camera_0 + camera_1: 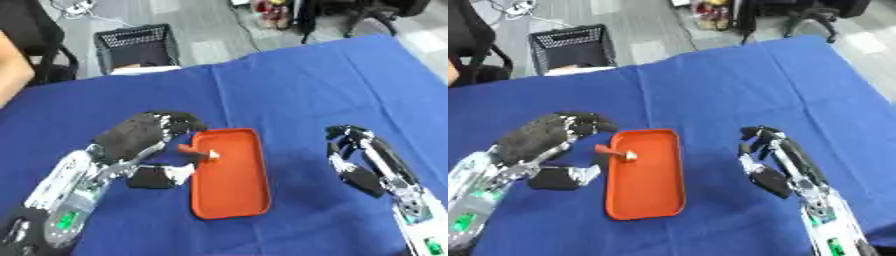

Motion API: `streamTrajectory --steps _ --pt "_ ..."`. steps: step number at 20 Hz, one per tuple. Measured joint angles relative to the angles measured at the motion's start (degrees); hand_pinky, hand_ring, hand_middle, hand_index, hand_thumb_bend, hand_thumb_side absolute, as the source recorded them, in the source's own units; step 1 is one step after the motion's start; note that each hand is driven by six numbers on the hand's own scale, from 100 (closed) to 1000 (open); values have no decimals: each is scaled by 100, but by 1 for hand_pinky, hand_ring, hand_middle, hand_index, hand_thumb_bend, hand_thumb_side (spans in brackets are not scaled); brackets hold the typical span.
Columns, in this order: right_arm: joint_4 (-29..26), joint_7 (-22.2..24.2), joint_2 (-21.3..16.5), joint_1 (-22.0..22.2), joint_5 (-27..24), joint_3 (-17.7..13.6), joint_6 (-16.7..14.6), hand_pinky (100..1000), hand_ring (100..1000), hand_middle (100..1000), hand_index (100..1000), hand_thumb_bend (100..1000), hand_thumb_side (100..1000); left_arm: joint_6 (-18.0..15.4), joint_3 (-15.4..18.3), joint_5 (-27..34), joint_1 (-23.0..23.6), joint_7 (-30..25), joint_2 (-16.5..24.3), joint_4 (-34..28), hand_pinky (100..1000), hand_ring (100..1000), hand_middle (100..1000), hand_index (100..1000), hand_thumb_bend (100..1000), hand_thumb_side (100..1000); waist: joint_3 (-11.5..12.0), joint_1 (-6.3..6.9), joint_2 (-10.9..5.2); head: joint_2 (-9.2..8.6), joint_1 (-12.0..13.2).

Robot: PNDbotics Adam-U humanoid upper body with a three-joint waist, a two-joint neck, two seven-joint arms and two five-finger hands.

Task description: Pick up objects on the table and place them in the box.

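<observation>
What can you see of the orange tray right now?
The orange tray is a shallow rounded rectangle with a raised rim, plastic-looking, lying flat on the blue table, long side running away from the robot. A small orange and white thing sits at its far-left rim, by the left hand. Otherwise it looks empty.

Stereo head pair, downward over table (306, 75)

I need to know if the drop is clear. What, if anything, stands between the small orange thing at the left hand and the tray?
Nothing visible. The small orange thing sits at the left hand's fingertips, already over the orange tray's left rim.
</observation>
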Motion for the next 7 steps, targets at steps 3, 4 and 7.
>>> streamTrajectory --steps 3,4,7 --pt "0 -12 0 0 2 -4 12 491 595 693 851 100 671 331 352 197 441 89 -13 -329 829 789 800 924 100 812 34 -2 3 -7 -44" --pt "0 -16 1 0 2 -4 16 491 595 693 851 100 670 443 475 236 575 131 -56 -379 834 789 800 926 100 858 46 -6 4 -7 -52" --pt "0 -23 1 0 3 -14 23 491 595 693 851 100 670 707 760 295 834 258 -242 -408 842 787 800 929 100 882 59 -20 9 -13 -86"
